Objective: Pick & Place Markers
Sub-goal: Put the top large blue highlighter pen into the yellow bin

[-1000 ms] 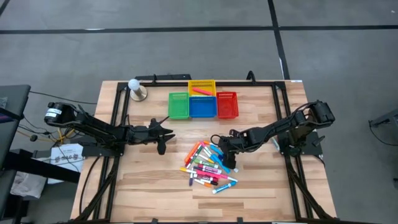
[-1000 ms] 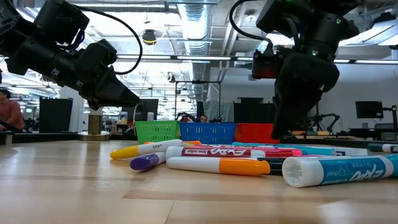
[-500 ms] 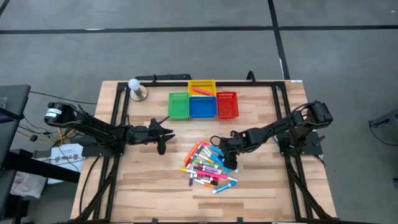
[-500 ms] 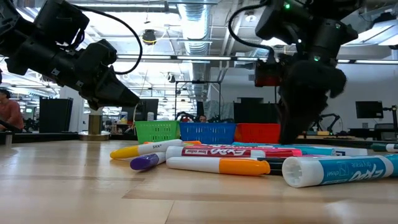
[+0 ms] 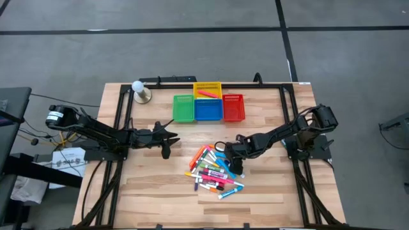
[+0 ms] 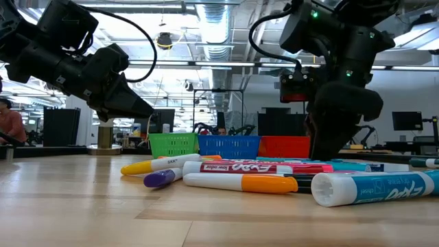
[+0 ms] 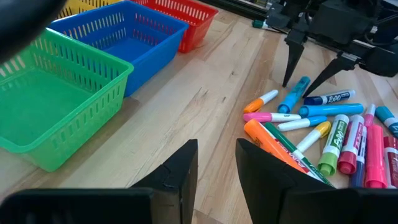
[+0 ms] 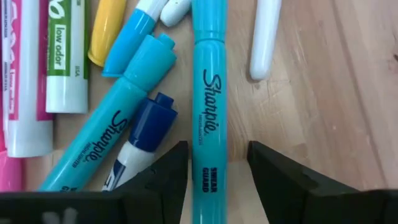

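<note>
The markers (image 5: 214, 171) lie in a loose pile on the wooden table's middle, flat on their barrels. My right gripper (image 8: 217, 149) points steeply down over the pile's far right edge. It is open, its fingers standing on either side of a teal marker (image 8: 208, 106) that lies along the gap; no touch shows. The left wrist view shows the same gripper (image 7: 297, 87) just above that teal marker (image 7: 294, 98). My left gripper (image 5: 169, 139) hovers open left of the pile, nothing between its fingers (image 7: 186, 168).
Green (image 5: 184, 107), blue (image 5: 208, 109) and red (image 5: 233, 107) baskets stand in a row beyond the pile, a yellow basket (image 5: 208, 87) behind them holding a pink marker. A small stand with a white ball (image 5: 139, 91) is at the far left. Bare wood lies near the front edge.
My right gripper has sunk toward the pile's far right edge, tipping a little steeper, and now stands low over the teal marker. The markers have not moved.
</note>
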Tool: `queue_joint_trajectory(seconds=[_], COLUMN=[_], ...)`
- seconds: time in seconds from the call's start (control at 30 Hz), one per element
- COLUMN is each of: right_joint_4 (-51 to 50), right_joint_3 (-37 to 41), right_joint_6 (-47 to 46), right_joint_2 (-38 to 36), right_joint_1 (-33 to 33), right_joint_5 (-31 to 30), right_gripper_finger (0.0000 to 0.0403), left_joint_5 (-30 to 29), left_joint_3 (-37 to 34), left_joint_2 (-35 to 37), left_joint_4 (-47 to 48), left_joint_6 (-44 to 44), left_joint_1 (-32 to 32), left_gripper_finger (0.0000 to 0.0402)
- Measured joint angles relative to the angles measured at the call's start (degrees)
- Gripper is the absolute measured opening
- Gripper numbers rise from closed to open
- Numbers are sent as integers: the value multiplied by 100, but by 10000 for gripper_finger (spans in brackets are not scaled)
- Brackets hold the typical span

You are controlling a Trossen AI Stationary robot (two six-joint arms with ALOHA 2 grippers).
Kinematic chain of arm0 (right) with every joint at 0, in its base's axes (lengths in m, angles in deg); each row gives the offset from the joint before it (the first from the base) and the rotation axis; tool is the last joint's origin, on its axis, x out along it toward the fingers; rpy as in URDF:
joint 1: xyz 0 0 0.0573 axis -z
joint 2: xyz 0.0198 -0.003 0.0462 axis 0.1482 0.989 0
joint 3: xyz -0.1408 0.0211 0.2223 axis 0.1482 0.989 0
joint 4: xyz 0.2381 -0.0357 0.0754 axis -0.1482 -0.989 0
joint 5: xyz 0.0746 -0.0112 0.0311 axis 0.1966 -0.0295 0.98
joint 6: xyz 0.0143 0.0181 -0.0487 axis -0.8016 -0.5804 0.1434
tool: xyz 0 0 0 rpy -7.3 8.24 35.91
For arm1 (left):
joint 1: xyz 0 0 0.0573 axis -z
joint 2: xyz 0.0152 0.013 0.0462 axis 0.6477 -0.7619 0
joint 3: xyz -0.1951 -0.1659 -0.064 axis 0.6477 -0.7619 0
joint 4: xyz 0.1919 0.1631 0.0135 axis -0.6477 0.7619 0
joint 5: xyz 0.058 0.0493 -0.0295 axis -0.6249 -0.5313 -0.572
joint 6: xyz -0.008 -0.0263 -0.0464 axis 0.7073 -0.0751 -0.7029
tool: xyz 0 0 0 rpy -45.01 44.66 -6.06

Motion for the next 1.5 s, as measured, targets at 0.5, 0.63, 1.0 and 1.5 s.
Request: queue_joint_trajectory(seconds=[0.5, 0.63, 1.0, 1.5], right_joint_4=[-91, -134, -334, 255], right_joint_3=[16, 40, 46, 37], right_joint_6=[38, 46, 48, 894], right_joint_2=[-86, -222, -726, -1485], right_joint_1=[0, 3, 4, 524], right_joint_5=[-174, -189, -269, -1305], right_gripper_finger=[71, 75, 73, 74], left_joint_5=[0, 0, -2, -2], left_joint_3=[0, 0, 0, 0], left_joint_2=[-1, -1, -1, 1], left_joint_4=[0, 0, 0, 0], left_joint_6=[0, 0, 0, 0], left_joint_1=[-1, 0, -2, 0], left_gripper_finger=[108, 108, 108, 108])
